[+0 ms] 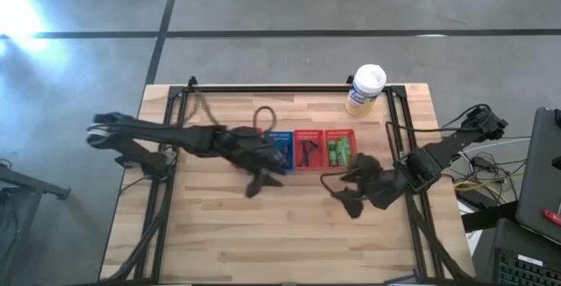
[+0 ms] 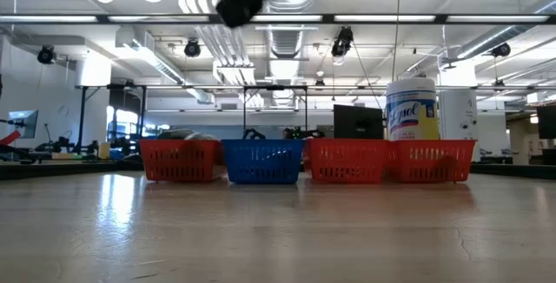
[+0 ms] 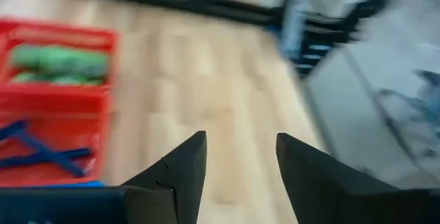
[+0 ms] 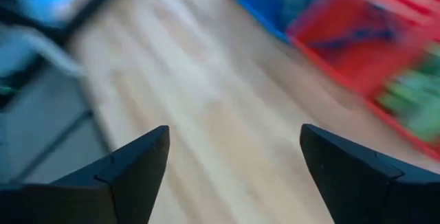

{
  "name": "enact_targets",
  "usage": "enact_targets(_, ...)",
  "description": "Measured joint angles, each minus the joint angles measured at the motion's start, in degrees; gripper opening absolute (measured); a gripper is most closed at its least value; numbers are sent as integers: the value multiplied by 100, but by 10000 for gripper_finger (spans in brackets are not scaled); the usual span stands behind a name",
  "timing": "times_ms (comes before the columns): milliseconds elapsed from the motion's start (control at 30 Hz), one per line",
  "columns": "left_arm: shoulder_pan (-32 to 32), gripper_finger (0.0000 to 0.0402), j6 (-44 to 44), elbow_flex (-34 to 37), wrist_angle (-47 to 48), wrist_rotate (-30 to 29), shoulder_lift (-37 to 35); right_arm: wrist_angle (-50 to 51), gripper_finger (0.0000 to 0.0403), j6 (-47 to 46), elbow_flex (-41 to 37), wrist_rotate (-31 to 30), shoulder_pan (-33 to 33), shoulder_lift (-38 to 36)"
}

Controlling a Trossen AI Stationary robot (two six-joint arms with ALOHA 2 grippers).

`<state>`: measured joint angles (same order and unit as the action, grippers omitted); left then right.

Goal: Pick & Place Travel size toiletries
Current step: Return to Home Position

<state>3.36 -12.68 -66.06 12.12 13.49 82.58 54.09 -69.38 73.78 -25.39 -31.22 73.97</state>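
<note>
Small mesh baskets stand in a row at the table's far middle. The red basket (image 1: 340,148) on the right holds bright green packets (image 3: 58,62). The red basket (image 1: 307,150) beside it holds thin dark-handled razors (image 3: 41,152). A blue basket (image 1: 281,149) follows, half under my left arm. My left gripper (image 1: 263,181) hangs open above bare wood, just near of the blue basket, and holds nothing (image 3: 240,136). My right gripper (image 1: 346,194) is open and empty too (image 4: 234,131), near of the green-packet basket. Grey and dark items can be made out over the rim of the left red basket.
A white-capped yellowish canister (image 1: 365,89) stands at the far right edge, behind the baskets (image 2: 411,108). The low view shows a fourth basket, red (image 2: 178,160), at the row's left end. Bare wood (image 1: 263,233) stretches across the table's near half. A black frame (image 1: 166,146) borders the table.
</note>
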Motion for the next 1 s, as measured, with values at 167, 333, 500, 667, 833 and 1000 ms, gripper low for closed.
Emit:
enact_targets(167,8,181,-108,657,105,450,-965,-2622,291,687,-906,139,295,10)
enact_targets(333,6,181,-998,1760,202,390,-2044,-4393,265,736,-2017,316,648,13)
enact_targets(500,113,181,-2628,2741,404,399,-3224,-4397,245,-553,-2354,553,807,-54)
enact_targets(667,664,181,-3079,3618,-352,655,-4384,-6267,233,955,-2459,549,632,89)
enact_targets(833,1101,181,-3161,4453,-1567,465,-5362,-7615,225,1883,-2481,348,741,240)
enact_targets(1000,1153,181,-2886,5114,-2211,81,-6168,-7756,220,1986,-2560,414,1079,361)
